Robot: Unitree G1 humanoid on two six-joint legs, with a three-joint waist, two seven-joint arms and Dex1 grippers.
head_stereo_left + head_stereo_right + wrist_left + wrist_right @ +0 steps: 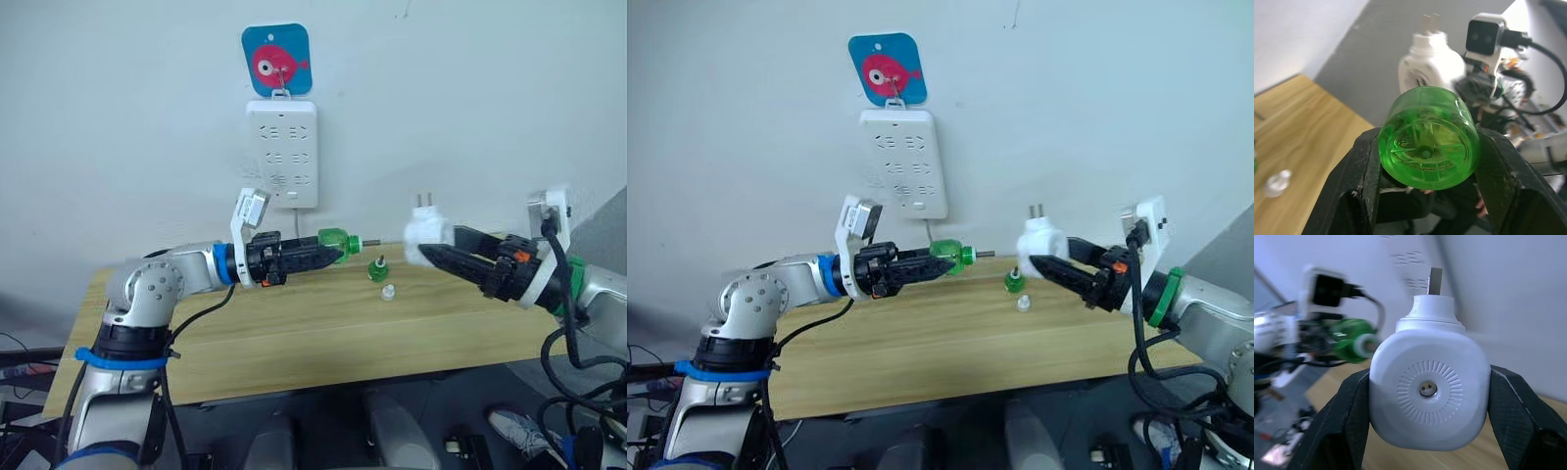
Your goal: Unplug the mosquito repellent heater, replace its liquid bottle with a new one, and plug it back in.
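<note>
**G1 arms: build and markings**

Left arm point(162, 284): silver-grey metal shell with a rounded shoulder joint carrying a ring of small dark screws. Bright blue band point(120, 359) around the upper arm; a second blue ring point(224, 264) at the wrist. White wrist camera bracket point(249, 211) stands above the forearm. Black cable point(201, 315) loops from the wrist down under the arm. Black left gripper point(328, 253), jaws of matte black plastic with a finely pebbled surface.

Right arm point(588, 294): silver-grey shell, green ring point(1162, 295) at the wrist, white camera mount point(1149, 227) above it. Thick black cables point(1138, 343) hang in loops. Small orange connector point(1119, 266) on the black wrist block. Black right gripper point(423, 254), long tapered jaws.
</note>
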